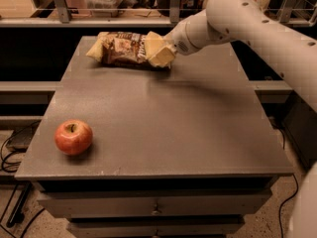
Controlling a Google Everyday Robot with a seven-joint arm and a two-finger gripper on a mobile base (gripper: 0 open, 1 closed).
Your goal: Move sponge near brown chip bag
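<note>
The brown chip bag (121, 48) lies crinkled at the far left of the grey table (163, 128), its yellowish-tan ends showing. My gripper (159, 49) reaches in from the right on the white arm (237, 19). It is opening at the pale yellow sponge (161, 58). The sponge is low over the table top, right against the bag's right end. I cannot tell whether it rests on the surface. The fingers are mostly hidden by the sponge.
A red apple (73, 137) sits near the table's front left corner. A shelf with a rail (99, 21) and clutter runs behind the table. Drawers (156, 209) are below the front edge. Cables lie on the floor at left.
</note>
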